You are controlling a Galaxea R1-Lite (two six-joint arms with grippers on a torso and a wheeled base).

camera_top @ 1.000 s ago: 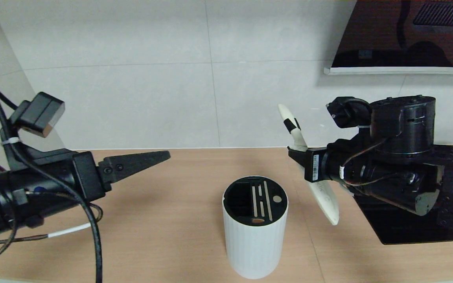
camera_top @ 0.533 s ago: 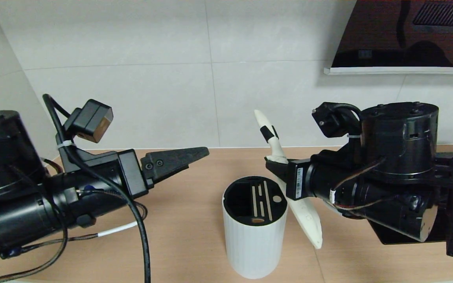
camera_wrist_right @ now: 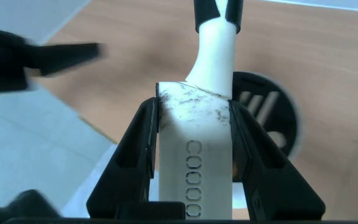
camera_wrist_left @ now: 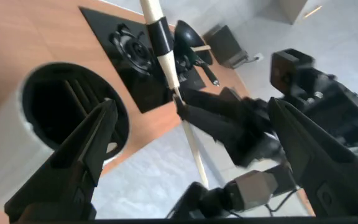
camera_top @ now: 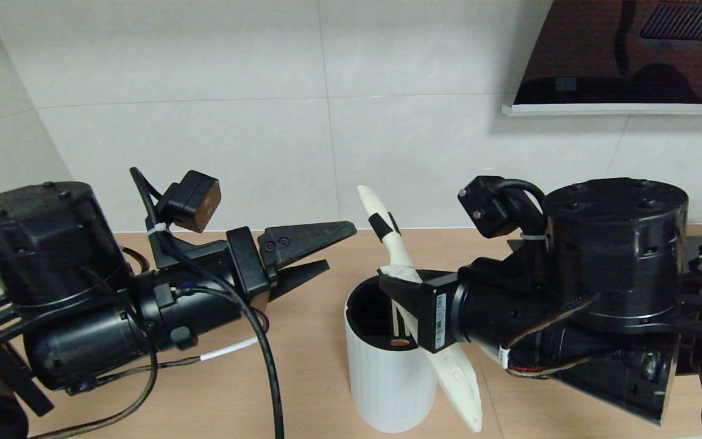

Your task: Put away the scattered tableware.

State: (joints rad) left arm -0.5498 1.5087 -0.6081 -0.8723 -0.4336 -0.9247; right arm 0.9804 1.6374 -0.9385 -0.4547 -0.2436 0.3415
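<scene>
A: Where is the white paddle [camera_top: 457, 384]?

B: Off the counter [camera_top: 302, 366], clamped in the right gripper [camera_top: 404, 291]. It's tilted, with the handle up toward the far wall. The blade hangs down at the near right of the white holder [camera_top: 381, 384], outside its wall.

A: So it isn't put away?

B: Not yet, as I read it. The paddle has been picked up and carried over. It has yet to be brought above an opening, lowered in and let go.

A: And the left gripper [camera_top: 339, 247]?

B: Jaws apart, holding nothing, just left of the holder's rim.

A: What do the wrist cameras add?

B: The head view places the blade against the wall. The right wrist view adds the fingers [camera_wrist_right: 138, 155] pressed on both edges of the paddle's neck, with the slotted top [camera_wrist_right: 284, 124] beyond. The left wrist view looks into the holder's open compartment [camera_wrist_left: 67, 118] and takes in the cooktop [camera_wrist_left: 129, 50] farther right.
</scene>
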